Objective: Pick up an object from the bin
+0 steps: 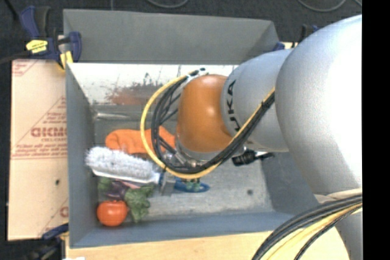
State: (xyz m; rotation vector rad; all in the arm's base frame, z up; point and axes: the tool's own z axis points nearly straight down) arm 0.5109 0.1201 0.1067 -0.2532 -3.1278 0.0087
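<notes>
- The pincer sits low under the arm's orange cover, near the front middle of the bin; whether it is open or closed cannot be told.
- In the front left corner, a round orange-red fruit touches green leaves.
- A white bristly brush lies above them, its right end at the pincer, with an orange cloth behind.
- A small blue thing, perhaps a toy, lies just beside the pincer.
- The arm reads "UKA".

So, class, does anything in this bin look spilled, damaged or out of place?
Nothing looks spilled or broken. The white brush, orange-red toy tomato and orange cloth lie loosely heaped at the left of the bin. Only the dark smears on its back wall look worn.
</notes>
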